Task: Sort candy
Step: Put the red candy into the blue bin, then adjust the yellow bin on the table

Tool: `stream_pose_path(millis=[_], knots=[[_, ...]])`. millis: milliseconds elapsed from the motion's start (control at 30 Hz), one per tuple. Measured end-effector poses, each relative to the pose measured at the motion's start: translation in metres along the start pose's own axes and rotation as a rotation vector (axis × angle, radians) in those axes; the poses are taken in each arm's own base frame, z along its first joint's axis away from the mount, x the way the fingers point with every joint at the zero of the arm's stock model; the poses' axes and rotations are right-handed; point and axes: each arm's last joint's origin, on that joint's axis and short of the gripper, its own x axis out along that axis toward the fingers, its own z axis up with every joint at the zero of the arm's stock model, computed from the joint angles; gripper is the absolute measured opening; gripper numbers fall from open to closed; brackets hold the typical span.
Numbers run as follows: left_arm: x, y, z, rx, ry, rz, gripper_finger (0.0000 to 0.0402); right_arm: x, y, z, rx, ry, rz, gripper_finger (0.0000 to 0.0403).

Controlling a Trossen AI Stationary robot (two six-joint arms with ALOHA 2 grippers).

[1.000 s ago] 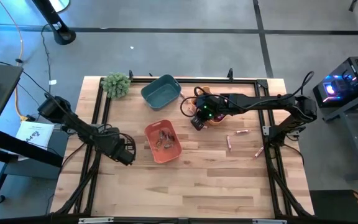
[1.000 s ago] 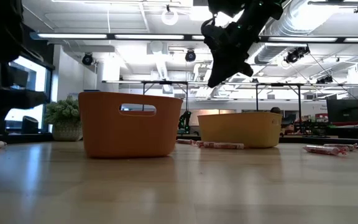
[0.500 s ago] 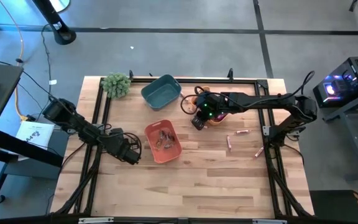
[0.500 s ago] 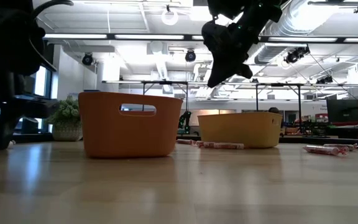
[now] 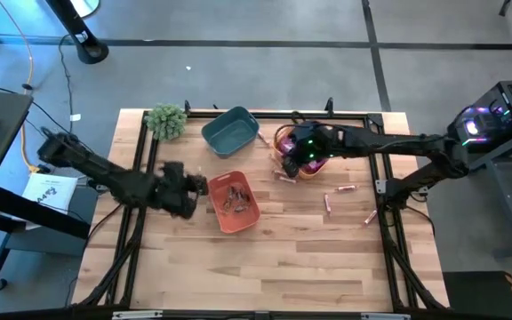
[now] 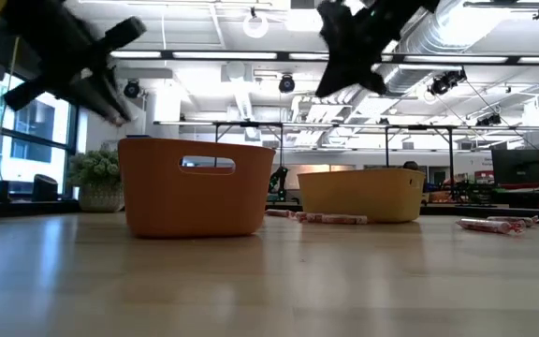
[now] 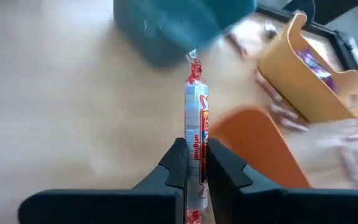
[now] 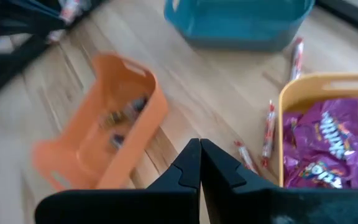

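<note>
Above wooden table (image 5: 283, 258), slim pink-white candy stick (image 7: 196, 127), red-twisted ends.

On the table (image 5: 265, 267) three bins stand: one bin (image 5: 231, 131) at the back beside the plant ball (image 5: 166, 121), one bin (image 5: 235, 203) before it holding small candies (image 5: 235, 197), the third (image 5: 293, 153) to its right holding packets (image 8: 328, 152), with stick candies (image 5: 345, 200) lying farther right.

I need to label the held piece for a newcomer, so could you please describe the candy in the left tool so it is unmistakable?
Start at the orange bin mid-table; the left tool hangs just left of it. Pinched there is a slim stick candy, white wrapper with red print. Unlike the sticks lying loose on the table, it is off the wood.
</note>
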Motion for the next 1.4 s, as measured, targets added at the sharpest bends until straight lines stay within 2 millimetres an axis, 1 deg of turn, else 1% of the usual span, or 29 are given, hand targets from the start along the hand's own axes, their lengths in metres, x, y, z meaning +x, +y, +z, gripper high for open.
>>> stream_pose_path(millis=[67, 167, 300, 367, 433, 467, 533, 633, 700, 800, 933, 1000, 1067, 1167, 1267, 1333, 1400], knots=[[0.003, -0.008, 0.02, 0.098, -0.026, -0.011, 0.0022, -0.013, 0.0, 0.003, 0.013, -0.05, 0.003, 0.0], [0.017, -0.022, 0.05, 0.206, -0.063, -0.049, 0.0022, -0.031, 0.001, 0.006, 0.05, -0.112, 0.016, 0.0], [0.053, -0.041, 0.088, 0.32, -0.073, -0.156, 0.0021, -0.048, 0.002, 0.007, 0.099, -0.169, 0.028, 0.0], [0.073, -0.045, 0.107, 0.341, -0.101, -0.197, 0.0021, -0.052, 0.003, 0.006, 0.123, -0.187, 0.026, 0.0], [0.096, -0.044, 0.121, 0.355, -0.099, -0.214, 0.0022, -0.054, 0.006, 0.005, 0.136, -0.196, 0.028, 0.0], [0.107, -0.042, 0.125, 0.365, -0.088, -0.217, 0.0027, -0.054, 0.008, 0.004, 0.145, -0.196, 0.027, 0.0], [0.128, -0.037, 0.131, 0.388, -0.061, -0.181, 0.0049, -0.055, 0.012, 0.002, 0.16, -0.199, 0.033, 0.0], [0.155, -0.03, 0.13, 0.421, -0.004, -0.096, 0.0096, -0.055, 0.021, 0.0, 0.169, -0.209, 0.065, 0.0], [0.167, -0.028, 0.127, 0.449, 0.02, -0.064, 0.0126, -0.055, 0.027, -0.002, 0.183, -0.23, 0.063, 0.0], [0.178, -0.034, 0.129, 0.459, 0.017, -0.063, 0.016, -0.055, 0.033, -0.006, 0.197, -0.255, 0.032, 0.0005], [0.178, -0.046, 0.135, 0.469, 0.038, -0.135, 0.0193, -0.056, 0.039, -0.011, 0.209, -0.27, 0.025, 0.0028], [0.171, -0.053, 0.14, 0.467, 0.059, -0.211, 0.0202, -0.055, 0.045, -0.015, 0.199, -0.25, 0.041, 0.0046], [0.161, -0.061, 0.148, 0.459, 0.053, -0.294, 0.0206, -0.048, 0.051, -0.022, 0.185, -0.193, 0.049, 0.0065], [0.143, -0.068, 0.158, 0.495, 0.03, -0.4, 0.0208, -0.026, 0.058, -0.036, 0.137, -0.097, -0.011, 0.0089], [0.124, -0.071, 0.165, 0.514, -0.007, -0.466, 0.0208, 0.001, 0.059, -0.038, 0.134, -0.076, -0.067, 0.0092], [0.111, -0.072, 0.17, 0.507, -0.025, -0.507, 0.0208, 0.024, 0.052, -0.037, 0.143, -0.035, -0.095, 0.0072], [0.097, -0.072, 0.174, 0.491, -0.036, -0.551, 0.0209, 0.049, 0.042, -0.037, 0.16, 0.014, -0.143, 0.003]])
